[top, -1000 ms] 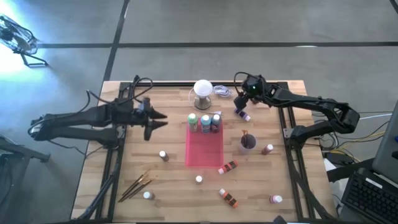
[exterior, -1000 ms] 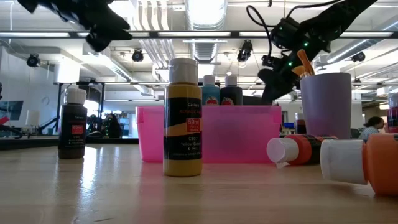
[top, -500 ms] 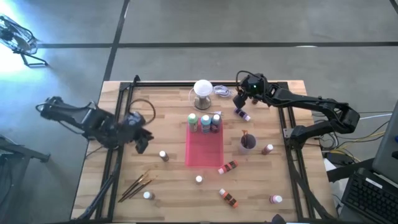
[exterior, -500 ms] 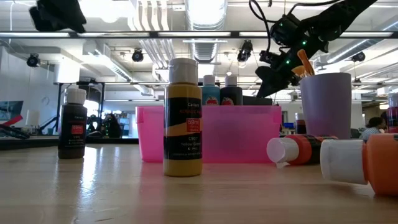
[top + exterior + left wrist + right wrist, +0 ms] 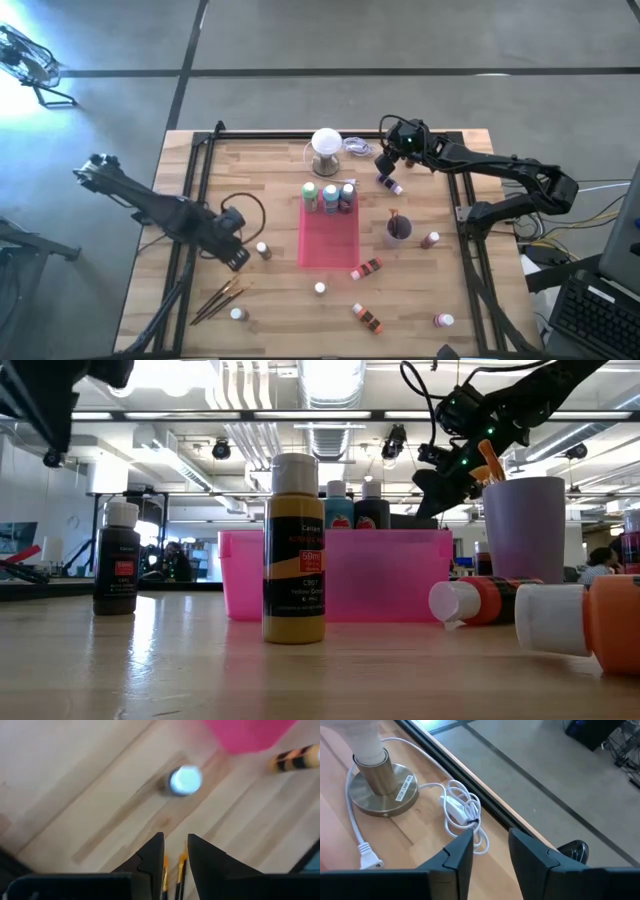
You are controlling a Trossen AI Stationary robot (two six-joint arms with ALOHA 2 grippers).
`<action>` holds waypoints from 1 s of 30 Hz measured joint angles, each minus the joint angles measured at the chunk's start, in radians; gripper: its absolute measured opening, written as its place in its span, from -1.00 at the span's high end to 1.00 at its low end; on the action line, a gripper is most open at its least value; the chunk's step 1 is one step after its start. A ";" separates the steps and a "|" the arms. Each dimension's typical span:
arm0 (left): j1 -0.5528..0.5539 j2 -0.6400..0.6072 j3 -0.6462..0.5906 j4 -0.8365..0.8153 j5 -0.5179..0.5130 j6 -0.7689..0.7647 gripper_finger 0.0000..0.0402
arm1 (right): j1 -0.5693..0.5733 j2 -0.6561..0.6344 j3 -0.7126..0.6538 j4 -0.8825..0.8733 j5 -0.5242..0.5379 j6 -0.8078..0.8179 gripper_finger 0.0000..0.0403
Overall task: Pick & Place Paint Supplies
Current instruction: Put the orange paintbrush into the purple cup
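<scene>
My left gripper (image 5: 240, 260) hangs over the table's left half, pointing steeply down, open by a narrow gap with nothing in it. Just ahead of it stands a small brown white-capped bottle (image 5: 263, 250) (image 5: 184, 780); thin brushes (image 5: 222, 295) (image 5: 171, 876) lie below it. My right gripper (image 5: 385, 165) (image 5: 490, 851) hovers open at the far right, above a purple bottle (image 5: 391, 184) lying on the wood. The pink tray (image 5: 330, 240) holds three bottles (image 5: 330, 195) at its far end.
A white ball-topped stand (image 5: 326, 145) with a brass base (image 5: 381, 790) and a coiled white cord (image 5: 465, 812) sits at the far edge. A purple cup (image 5: 398, 228) holds a brush. Several small bottles (image 5: 367, 268) are scattered over the near half, some of them lying down.
My left gripper has swung from the table's left side toward the near edge and toward the brown bottle. It has tipped from roughly level to pointing steeply down and has rolled about its own axis.
</scene>
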 joint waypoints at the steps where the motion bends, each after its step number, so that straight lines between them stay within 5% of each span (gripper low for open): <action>1: -0.004 0.016 0.000 -0.006 0.011 -0.006 0.54 | 0.000 0.000 0.000 0.000 -0.001 -0.001 0.42; 14: -0.049 0.234 0.000 0.014 0.044 -0.047 0.54 | -0.001 0.000 0.000 0.030 -0.003 -0.029 0.52; 22: -0.048 0.363 0.000 0.166 0.138 0.026 0.54 | 0.000 0.000 0.000 0.072 -0.008 -0.028 0.60; 30: -0.040 0.404 -0.042 0.081 0.193 0.017 0.54 | 0.000 0.000 0.000 0.076 -0.010 -0.025 0.66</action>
